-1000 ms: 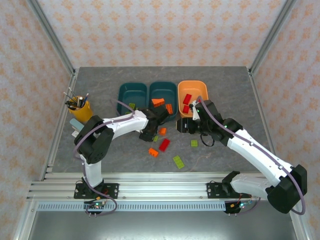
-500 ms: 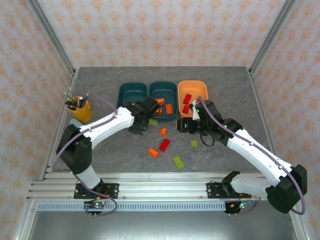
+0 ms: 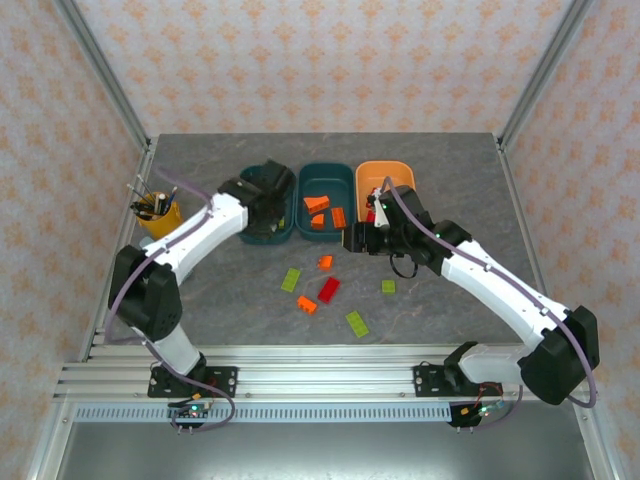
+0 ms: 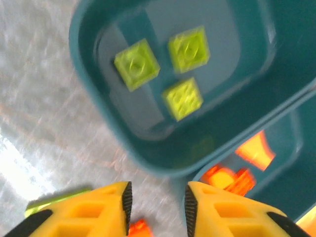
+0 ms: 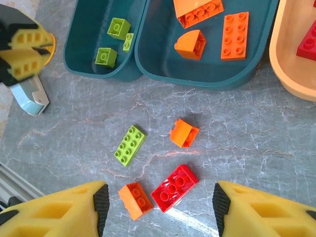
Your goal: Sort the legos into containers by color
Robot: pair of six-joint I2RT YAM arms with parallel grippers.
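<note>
Three containers stand in a row at the back: a left teal tray, a middle teal tray and an orange tray. My left gripper hovers over the left tray, open and empty. Below it lie three yellow-green legos. Orange legos sit in the middle tray and a red one in the orange tray. My right gripper hangs open above loose bricks: a red oblong, two orange and a green oblong.
Two more green bricks lie on the grey table to the right and near side of the cluster. A yellow pen cup stands at the far left. Metal frame posts border the table's sides.
My left gripper travelled from the loose bricks up and left to the left teal tray with a green brick and has opened. The right gripper shifted slightly left and away.
</note>
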